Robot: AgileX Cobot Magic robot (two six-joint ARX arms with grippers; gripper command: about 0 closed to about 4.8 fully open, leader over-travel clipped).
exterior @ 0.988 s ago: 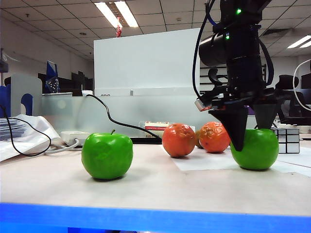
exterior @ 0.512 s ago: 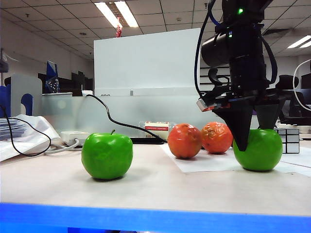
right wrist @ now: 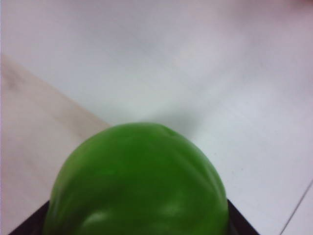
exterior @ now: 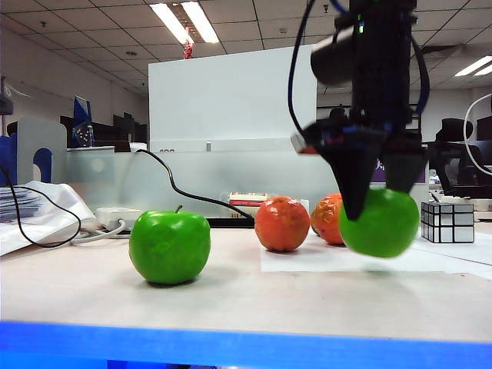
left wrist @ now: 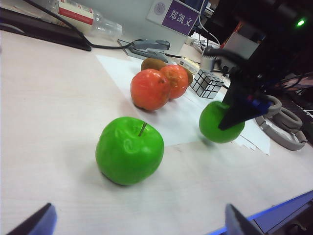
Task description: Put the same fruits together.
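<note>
The green apple [exterior: 380,223] hangs clamped in the right end effector [exterior: 375,201] at right, next needing carriage to its twin [exterior: 169,247] at left; the left end effector [left wrist: 137,223], bottom edge, gapes empty.

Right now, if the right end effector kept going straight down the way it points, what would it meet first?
The right end effector points down, holding the green apple just off the table. The white paper looks first below it; depth is unclear.

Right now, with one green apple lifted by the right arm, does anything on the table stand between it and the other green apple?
Nothing visible does. The right gripper holds the lifted apple above the white paper. Bare table runs from there to the resting apple. The two orange fruits sit farther back, off that line.
</note>
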